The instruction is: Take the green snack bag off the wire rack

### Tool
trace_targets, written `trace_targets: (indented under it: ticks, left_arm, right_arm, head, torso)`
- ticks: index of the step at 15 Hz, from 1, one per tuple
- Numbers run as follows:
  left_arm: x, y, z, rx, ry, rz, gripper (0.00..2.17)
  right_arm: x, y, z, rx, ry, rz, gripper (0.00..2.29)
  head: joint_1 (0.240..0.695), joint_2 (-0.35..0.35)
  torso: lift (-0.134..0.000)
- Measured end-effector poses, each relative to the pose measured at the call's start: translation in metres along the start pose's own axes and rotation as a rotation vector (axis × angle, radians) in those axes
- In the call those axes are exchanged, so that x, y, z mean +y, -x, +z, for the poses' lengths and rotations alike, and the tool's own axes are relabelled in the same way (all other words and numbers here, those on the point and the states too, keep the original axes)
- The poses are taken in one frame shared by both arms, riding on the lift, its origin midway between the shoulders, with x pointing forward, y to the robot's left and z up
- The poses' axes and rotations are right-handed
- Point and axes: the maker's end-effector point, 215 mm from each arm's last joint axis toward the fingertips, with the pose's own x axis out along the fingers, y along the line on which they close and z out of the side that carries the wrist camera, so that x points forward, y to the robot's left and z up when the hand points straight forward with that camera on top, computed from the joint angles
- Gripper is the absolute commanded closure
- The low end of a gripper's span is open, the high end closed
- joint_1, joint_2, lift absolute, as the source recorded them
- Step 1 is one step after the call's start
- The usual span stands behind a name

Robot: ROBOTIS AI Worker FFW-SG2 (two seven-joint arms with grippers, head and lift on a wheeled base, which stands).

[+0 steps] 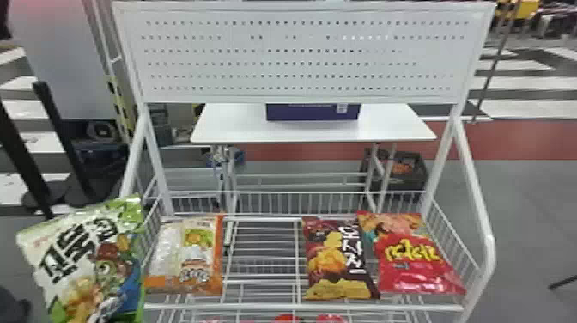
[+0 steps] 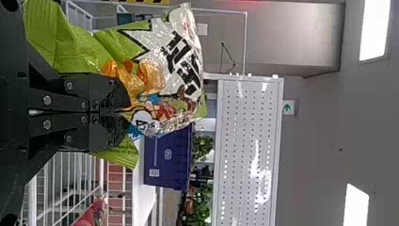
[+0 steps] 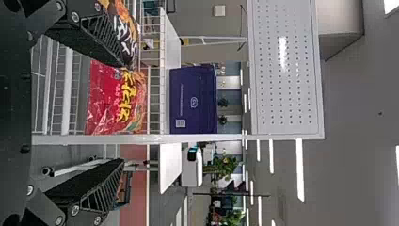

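Lettering (image 1: pixel 76 244), black, across green snack bag (image 1: pixel 88 268)

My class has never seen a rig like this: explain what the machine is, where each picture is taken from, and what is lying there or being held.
This is a robot with two black arms, each ending in a gripper with two flat fingers. One picture looks forward and down from its head; the other two come from its left and right wrists and are shown turned sideways. On the upper level of the white wire rack lie, from left to right, an orange-and-white bag, a dark brown bag and a red bag. The left gripper holds the green snack bag off the rack's left side. The right gripper is open.
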Motion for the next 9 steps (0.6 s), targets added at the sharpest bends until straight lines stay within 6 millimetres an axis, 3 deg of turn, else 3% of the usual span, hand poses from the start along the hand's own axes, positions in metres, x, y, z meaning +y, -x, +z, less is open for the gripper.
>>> trace_targets:
  ticks: [9]
  left_arm:
    - [0.0070, -0.0002, 0.0002, -0.008, -0.008, 0.011, 1.79]
  right_arm:
    - [-0.0011, 0.0017, 0.0039, -0.009, 0.003, -0.003, 0.17]
  head:
    - [0.499, 0.000]
  torso:
    - [0.000]
